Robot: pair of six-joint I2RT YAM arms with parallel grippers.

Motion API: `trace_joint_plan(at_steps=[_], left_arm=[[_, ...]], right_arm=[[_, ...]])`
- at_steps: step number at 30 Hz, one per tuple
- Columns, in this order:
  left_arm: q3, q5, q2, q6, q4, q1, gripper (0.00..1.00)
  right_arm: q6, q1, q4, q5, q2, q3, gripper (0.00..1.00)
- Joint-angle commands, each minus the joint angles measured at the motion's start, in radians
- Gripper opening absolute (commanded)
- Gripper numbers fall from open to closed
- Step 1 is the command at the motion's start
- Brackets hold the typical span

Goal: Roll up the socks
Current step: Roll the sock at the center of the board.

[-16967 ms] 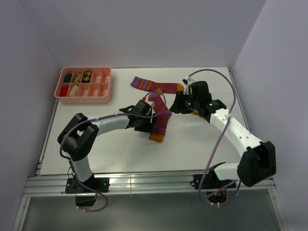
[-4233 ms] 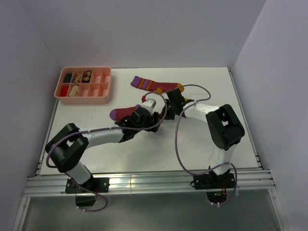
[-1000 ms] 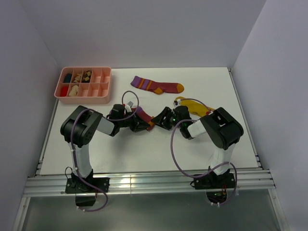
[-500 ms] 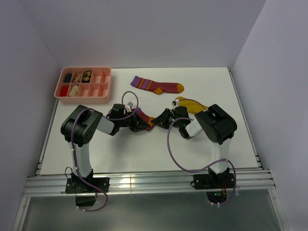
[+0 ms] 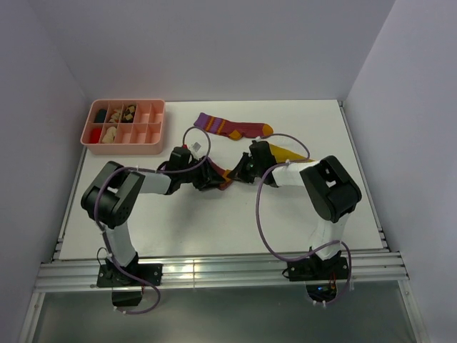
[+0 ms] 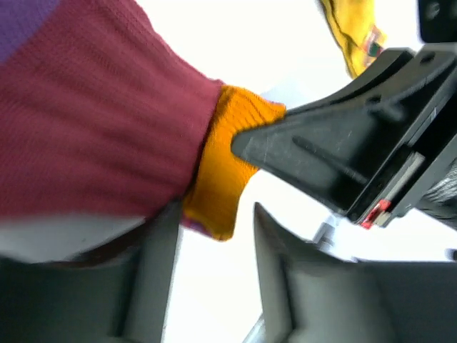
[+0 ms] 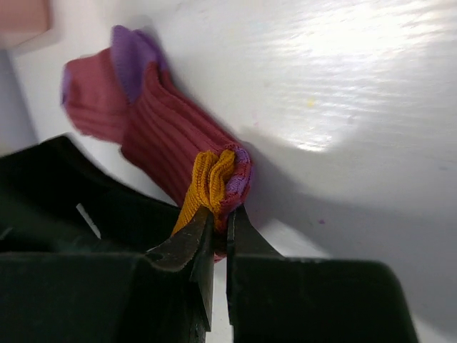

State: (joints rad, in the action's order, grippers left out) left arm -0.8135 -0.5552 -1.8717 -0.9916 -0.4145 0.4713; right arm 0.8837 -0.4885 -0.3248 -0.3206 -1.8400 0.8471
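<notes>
Grip swapped w/in last sec: right gripper (image 7: 218, 214), prev. open, now pinched tight on orange cuff fold of rolled maroon sock (image 7: 164, 136); left gripper (image 6: 218, 236) has let go, jaws apart; sock lies mid-table betw. the two grippers; roll judged held by right only, may loosen.

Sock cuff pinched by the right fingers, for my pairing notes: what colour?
Orange cuff, clearest in the right wrist view.
</notes>
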Motion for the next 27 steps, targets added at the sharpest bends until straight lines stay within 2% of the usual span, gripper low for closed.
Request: trace_joint_plan(at_steps=[1,4,8,13,19,27], left_arm=[[-0.018,0.216,0.091,0.183,0.161,0.050,0.53],[-0.024,0.375,0.149,0.263,0.197,0.107,0.60],[-0.004,0.550,0.212,0.358,0.177,0.190,0.63],[0.016,0.756,0.264,0.485,0.085,0.303,0.64],[-0.010,0.785,0.221,0.580,0.019,0.345,0.64],[0.000,0.790,0.160,0.660,-0.073,0.385,0.61]], right_arm=[[-0.060,0.004,0.332,0.141,0.032,0.137,0.00],[-0.075,-0.008,0.537,0.164,0.002,0.242,0.00],[-0.086,-0.024,0.695,0.192,-0.047,0.355,0.00],[-0.094,-0.032,0.799,0.190,-0.100,0.437,0.00],[-0.107,-0.041,0.889,0.201,-0.139,0.494,0.00],[-0.111,-0.042,0.906,0.187,-0.151,0.507,0.00]])
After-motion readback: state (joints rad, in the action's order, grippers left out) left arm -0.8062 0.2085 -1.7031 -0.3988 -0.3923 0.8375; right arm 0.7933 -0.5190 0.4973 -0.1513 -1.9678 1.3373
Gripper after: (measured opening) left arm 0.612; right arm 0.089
